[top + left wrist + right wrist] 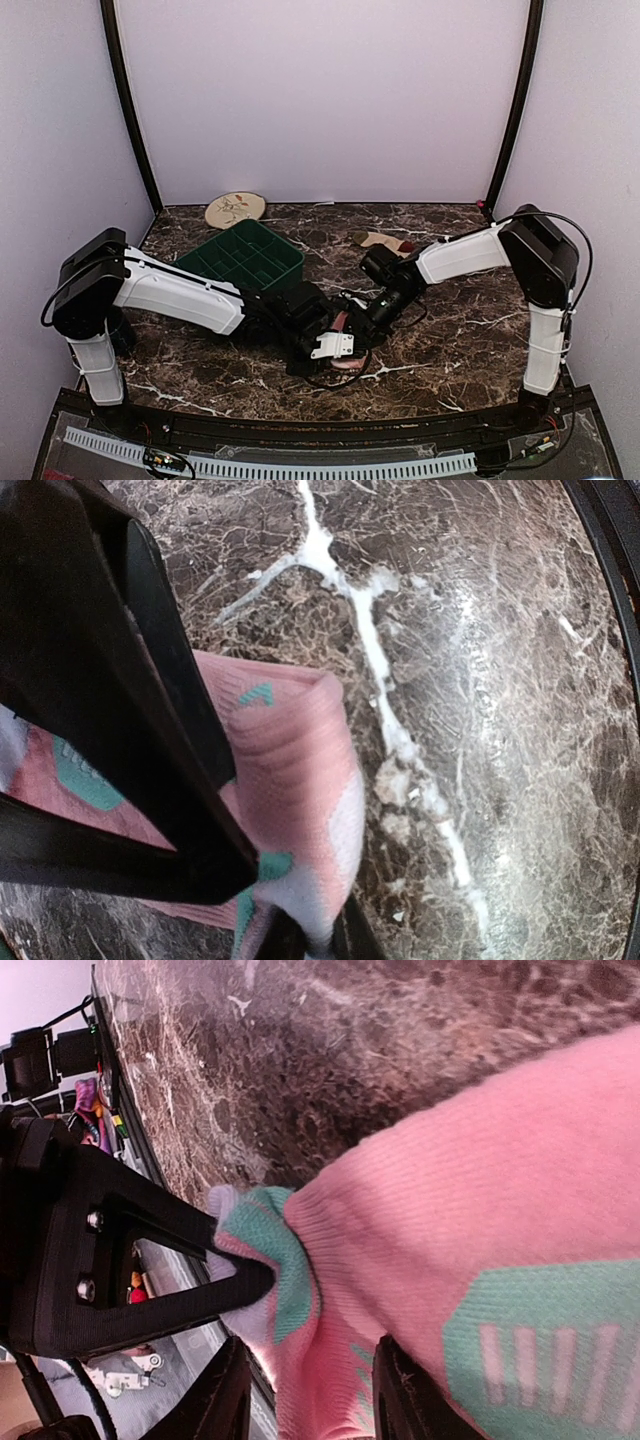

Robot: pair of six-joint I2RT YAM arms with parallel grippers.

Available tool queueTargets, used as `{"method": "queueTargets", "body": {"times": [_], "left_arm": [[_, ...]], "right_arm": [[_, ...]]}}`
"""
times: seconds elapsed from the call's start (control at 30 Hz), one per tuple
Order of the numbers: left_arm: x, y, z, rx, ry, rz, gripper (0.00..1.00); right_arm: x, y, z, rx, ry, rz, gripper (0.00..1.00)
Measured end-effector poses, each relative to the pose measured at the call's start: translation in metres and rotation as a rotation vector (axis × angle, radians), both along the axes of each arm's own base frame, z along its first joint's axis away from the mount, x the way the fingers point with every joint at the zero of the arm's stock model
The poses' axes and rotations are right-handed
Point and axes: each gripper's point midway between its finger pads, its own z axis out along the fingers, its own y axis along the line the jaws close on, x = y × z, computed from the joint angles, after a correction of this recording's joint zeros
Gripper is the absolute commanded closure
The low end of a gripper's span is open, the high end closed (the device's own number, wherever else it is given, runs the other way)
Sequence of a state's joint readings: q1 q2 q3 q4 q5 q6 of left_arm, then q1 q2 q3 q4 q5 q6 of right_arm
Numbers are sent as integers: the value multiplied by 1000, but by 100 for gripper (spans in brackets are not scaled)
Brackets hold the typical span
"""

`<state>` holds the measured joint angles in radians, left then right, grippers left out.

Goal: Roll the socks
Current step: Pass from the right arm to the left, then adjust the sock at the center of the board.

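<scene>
The pink sock with mint-green spots [346, 364] lies at the table's middle front, between both grippers. In the left wrist view the sock [295, 770] is folded over, and its pale end runs down between my left gripper's [315, 942] fingers, which are shut on it. In the right wrist view the sock [470, 1210] fills the frame; my right gripper [310, 1400] has bunched fabric between its open fingers. The left gripper's black finger [150, 1260] holds the sock's edge there. The tan striped sock [384, 241] lies flat further back, untouched.
A green compartment tray [243, 256] stands at the back left, beside the left arm. A round cream disc [235, 209] lies against the back wall. The two grippers [335, 347] [362, 318] are close together. Cables trail near them.
</scene>
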<state>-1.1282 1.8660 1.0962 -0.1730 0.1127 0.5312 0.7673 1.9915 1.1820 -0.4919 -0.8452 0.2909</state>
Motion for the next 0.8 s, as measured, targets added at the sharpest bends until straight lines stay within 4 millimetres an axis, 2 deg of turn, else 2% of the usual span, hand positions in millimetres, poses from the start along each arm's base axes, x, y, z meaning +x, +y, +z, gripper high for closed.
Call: {"method": "queueTargets", "body": {"times": [0.37,0.8], "left_arm": [[-3,1,0,-1,34,-7,89],[-3,1,0,-1,36,-1,87]], "right_arm": [[13,-14,0,-55,-74,-77,59],[34,-26,-3,-156,-178,-159,71]]}}
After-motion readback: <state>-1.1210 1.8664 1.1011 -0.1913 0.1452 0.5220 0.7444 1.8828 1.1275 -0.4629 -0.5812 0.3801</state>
